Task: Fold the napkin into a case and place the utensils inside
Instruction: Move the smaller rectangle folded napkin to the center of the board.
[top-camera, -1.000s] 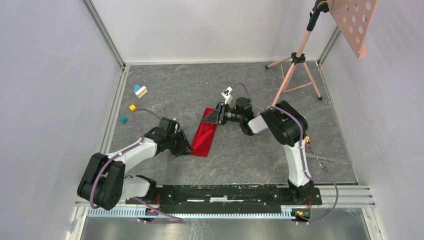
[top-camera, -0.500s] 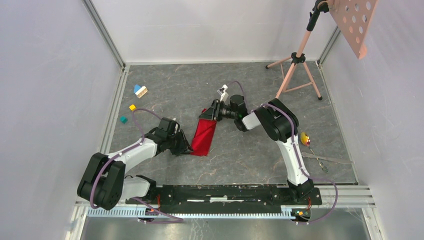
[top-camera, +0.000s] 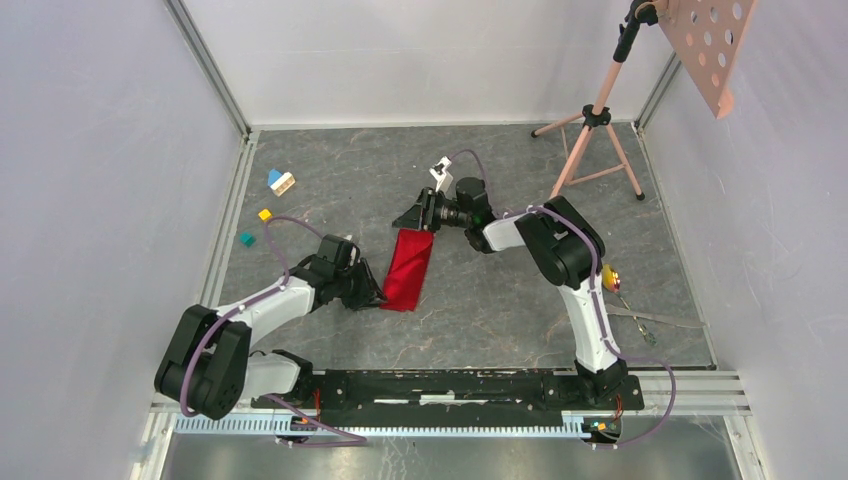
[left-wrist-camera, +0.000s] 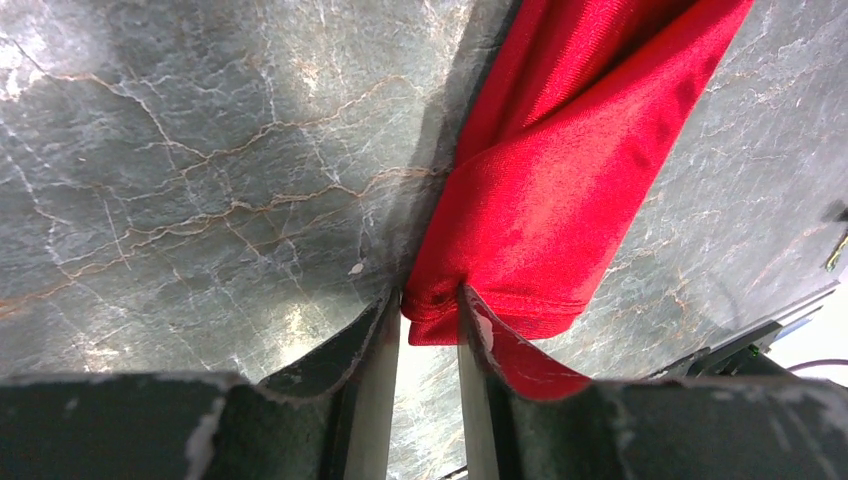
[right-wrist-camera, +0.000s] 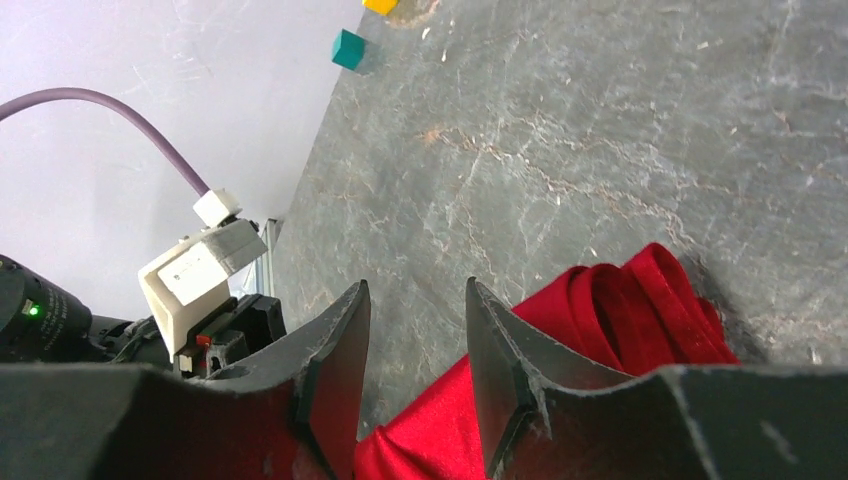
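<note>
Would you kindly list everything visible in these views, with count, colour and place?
napkin: one, bright red, folded into a narrow strip, table centre.
utensils: one gold spoon plus silver pieces, count unclear, right table edge.
blue-and-white block, yellow block, teal block: one each, far left.
tripod: one, pinkish, far right corner.
pegboard: one, pinkish, upper right.
table: one, grey marbled.
left hand: black, slightly open around the napkin's near corner.
right hand: black, at the napkin's far end; grip unclear.
</note>
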